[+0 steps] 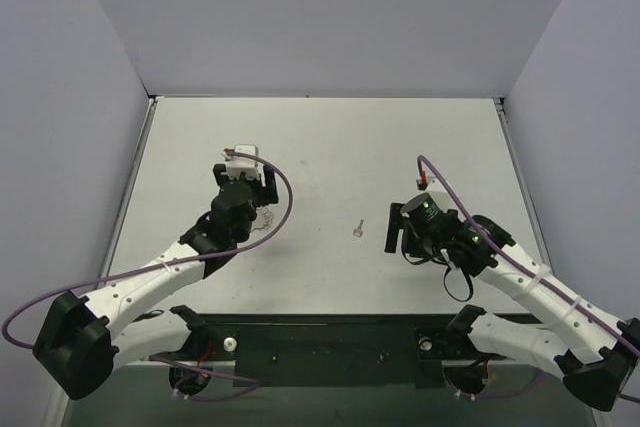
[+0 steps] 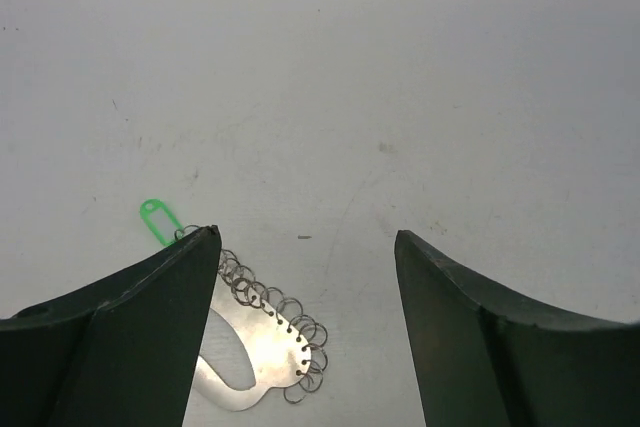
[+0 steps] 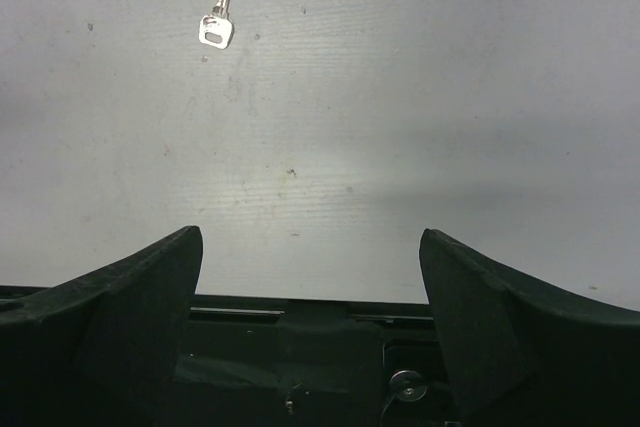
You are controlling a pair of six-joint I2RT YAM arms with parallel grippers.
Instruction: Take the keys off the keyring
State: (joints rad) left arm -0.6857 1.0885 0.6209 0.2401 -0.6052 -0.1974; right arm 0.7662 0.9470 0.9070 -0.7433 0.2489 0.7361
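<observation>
One small silver key (image 1: 357, 229) lies loose on the table between the arms; in the right wrist view the key (image 3: 219, 25) is at the upper left, well away from the fingers. The keyring (image 2: 255, 347) is a flat shiny metal piece edged with several small wire rings; it lies on the table by my left fingertip, and in the top view it (image 1: 263, 219) lies beside the left wrist. My left gripper (image 2: 305, 237) is open and empty above it (image 1: 246, 185). My right gripper (image 3: 310, 235) is open and empty, right of the key (image 1: 391, 232).
A small green tag (image 2: 157, 219) lies at the far end of the row of rings. The black base rail (image 1: 320, 347) runs along the near table edge and shows below the right fingers (image 3: 300, 357). White walls enclose the table (image 1: 330, 147).
</observation>
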